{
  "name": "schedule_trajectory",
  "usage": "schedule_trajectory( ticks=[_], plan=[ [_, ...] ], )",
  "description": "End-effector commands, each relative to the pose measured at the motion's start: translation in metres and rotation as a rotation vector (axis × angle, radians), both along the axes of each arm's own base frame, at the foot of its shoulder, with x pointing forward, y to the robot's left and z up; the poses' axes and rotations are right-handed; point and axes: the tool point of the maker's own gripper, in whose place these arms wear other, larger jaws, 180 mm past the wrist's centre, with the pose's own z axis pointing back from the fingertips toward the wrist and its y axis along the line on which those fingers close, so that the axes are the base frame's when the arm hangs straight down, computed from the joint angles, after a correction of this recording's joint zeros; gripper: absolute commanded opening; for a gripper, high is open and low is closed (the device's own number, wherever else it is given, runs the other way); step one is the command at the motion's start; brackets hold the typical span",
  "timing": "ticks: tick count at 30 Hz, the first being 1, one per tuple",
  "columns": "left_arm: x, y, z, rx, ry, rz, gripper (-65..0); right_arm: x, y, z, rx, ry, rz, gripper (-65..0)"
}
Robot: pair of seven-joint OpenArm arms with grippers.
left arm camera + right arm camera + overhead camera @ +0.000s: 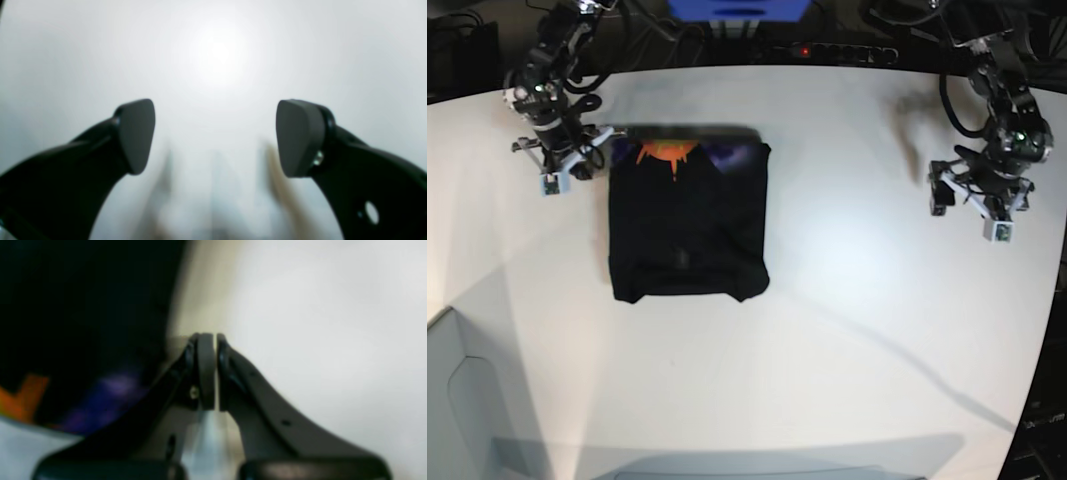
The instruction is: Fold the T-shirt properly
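Observation:
The black T-shirt (689, 225) lies on the white table (857, 300) as a compact rectangle, with an orange and purple print showing along its far edge (667, 152). My right gripper (567, 160) sits just off the shirt's far left corner. In the right wrist view the right gripper (215, 338) is shut with nothing between its fingers, and the T-shirt (83, 306) lies beside it on the left. My left gripper (972, 192) hovers far to the right, away from the shirt. In the left wrist view the left gripper (217, 133) is wide open over bare table.
Black cables and a power strip (847, 50) run along the table's far edge, next to a blue box (737, 10). A pale panel (457, 400) stands at the lower left. The table's curved edge (1047, 330) is on the right.

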Motion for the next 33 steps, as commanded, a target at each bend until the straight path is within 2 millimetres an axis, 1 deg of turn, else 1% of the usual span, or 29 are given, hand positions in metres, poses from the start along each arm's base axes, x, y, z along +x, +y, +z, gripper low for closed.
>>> schedule_trajectory(
  ticks=[1,3,6,8,9,11,12,13,15,16,18,19,22,23,25,27,28,30,32,33],
  plan=[
    [0.004,0.003,0.011,0.007,-0.036,-0.006,-13.4,0.010,-0.005,0.018,-0.013,-0.071,-0.004,-65.0],
    [-0.002,0.002,0.010,0.010,-0.027,-0.013,-22.2,0.001,-0.016,0.024,-0.042,-0.072,-0.025,-65.0],
    [-0.010,-0.003,0.017,0.033,-0.035,-0.029,-44.9,-0.011,-0.027,0.036,-0.092,-0.076,-0.040,-65.0],
    [-0.017,-0.002,0.030,0.069,-0.055,-0.035,-60.0,-0.025,-0.036,0.039,-0.123,-0.056,-0.052,-65.0],
    [-0.023,-0.001,0.037,0.087,-0.057,-0.030,-65.0,-0.035,-0.040,0.040,-0.141,-0.040,-0.058,-65.0],
    [-0.041,0.000,0.044,0.102,-0.034,0.005,-64.3,-0.058,-0.047,0.039,-0.169,0.004,-0.067,-65.0],
    [-0.053,0.004,0.045,0.105,-0.010,0.042,-62.7,-0.070,-0.048,0.036,-0.176,0.032,-0.066,-65.0],
    [-0.066,0.007,0.043,0.101,0.018,0.080,-63.8,-0.083,-0.048,0.032,-0.177,0.065,-0.063,-65.0],
    [-0.099,0.013,0.025,0.072,0.116,0.166,-65.0,-0.112,-0.047,0.022,-0.177,0.139,-0.051,-65.0],
    [-0.117,0.018,0.019,0.065,0.158,0.209,-65.0,-0.127,-0.046,0.018,-0.177,0.180,-0.045,-65.0],
    [-0.150,0.027,0.011,0.071,0.237,0.262,-65.0,-0.153,-0.045,0.014,-0.179,0.237,-0.038,-65.0],
    [-0.165,0.029,0.008,0.079,0.272,0.271,-65.0,-0.166,-0.046,0.012,-0.180,0.271,-0.036,-65.0],
    [-0.205,0.026,-0.001,0.093,0.351,0.252,-65.0,-0.202,-0.047,0.008,-0.184,0.361,-0.033,-65.0],
    [-0.215,0.019,-0.006,0.088,0.368,0.231,-65.0,-0.213,-0.047,0.007,-0.181,0.391,-0.031,-65.0],
    [-0.234,0.005,-0.021,0.060,0.410,0.196,-65.0,-0.226,-0.045,0.004,-0.175,0.426,-0.026,-65.0],
    [-0.253,-0.009,-0.041,0.041,0.458,0.157,-65.0,-0.238,-0.043,-0.004,-0.155,0.459,-0.032,-65.0],
    [-0.262,-0.019,-0.054,0.026,0.487,0.128,-65.0,-0.243,-0.041,-0.012,-0.133,0.476,-0.040,-65.0],
    [-0.280,-0.034,-0.078,0.002,0.540,0.090,-65.0,-0.247,-0.037,-0.030,-0.090,0.502,-0.050,-65.0],
    [-0.299,-0.055,-0.100,-0.037,0.584,0.079,-65.0,-0.255,-0.036,-0.055,-0.047,0.555,-0.032,-65.0],
    [-0.308,-0.061,-0.109,-0.048,0.602,0.084,-65.0,-0.260,-0.035,-0.068,-0.021,0.583,-0.027,-65.0]
  ],
)
